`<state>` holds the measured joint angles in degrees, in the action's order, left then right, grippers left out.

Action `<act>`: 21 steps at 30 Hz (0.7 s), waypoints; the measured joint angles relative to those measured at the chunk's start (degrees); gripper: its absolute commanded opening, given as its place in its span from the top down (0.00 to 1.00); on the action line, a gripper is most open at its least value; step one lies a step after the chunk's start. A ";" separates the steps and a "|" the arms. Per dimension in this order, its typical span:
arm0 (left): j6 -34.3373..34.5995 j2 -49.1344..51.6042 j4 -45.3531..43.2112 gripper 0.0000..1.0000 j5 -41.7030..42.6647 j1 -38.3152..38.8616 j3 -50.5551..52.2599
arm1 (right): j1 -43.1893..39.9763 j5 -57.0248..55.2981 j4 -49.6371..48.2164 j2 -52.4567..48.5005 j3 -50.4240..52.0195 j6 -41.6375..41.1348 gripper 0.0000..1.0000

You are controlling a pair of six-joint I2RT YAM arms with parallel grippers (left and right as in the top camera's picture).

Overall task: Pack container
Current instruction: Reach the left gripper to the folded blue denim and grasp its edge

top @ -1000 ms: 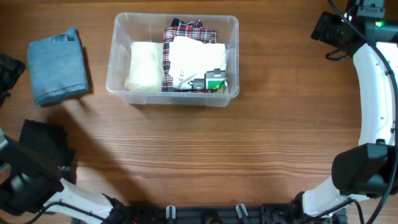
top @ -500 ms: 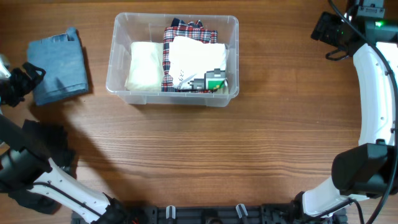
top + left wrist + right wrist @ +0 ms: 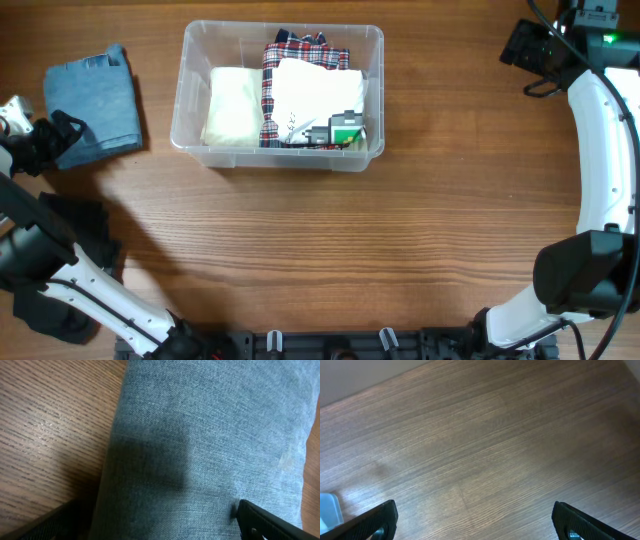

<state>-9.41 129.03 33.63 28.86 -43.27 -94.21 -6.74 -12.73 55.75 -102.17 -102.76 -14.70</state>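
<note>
Container [image 3: 283, 28] sits on the counter [image 3: 400, 240], upper middle of the overhead view — plaid shirt [image 3: 300, 45], cream cloth [image 3: 232, 105] and white garment [image 3: 315, 85] inside. Your left fingers [image 3: 270, 522] are spread wide over the folded denim [image 3: 93, 100] left of it, apparently not gripping. Your right fingers [image 3: 585, 520] — released, above bare counter at far right.

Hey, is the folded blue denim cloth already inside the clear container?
No, the folded denim lies on the table left of the container, outside its walls.
</note>
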 measured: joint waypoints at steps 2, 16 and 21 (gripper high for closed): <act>0.00 0.04 0.28 0.03 0.83 0.68 -0.04 | 0.00 -0.02 0.00 0.00 0.00 0.02 0.00; 0.20 1.29 3.02 0.50 9.64 5.49 -0.02 | 0.00 0.00 -0.02 0.00 0.00 0.02 0.00; 0.46 1.29 3.02 0.69 9.99 5.40 -0.02 | 0.00 0.00 0.00 0.00 0.00 0.00 0.00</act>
<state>-8.95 130.32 36.64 38.85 -37.87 -94.24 -6.74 -12.73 55.75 -102.17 -102.76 -14.70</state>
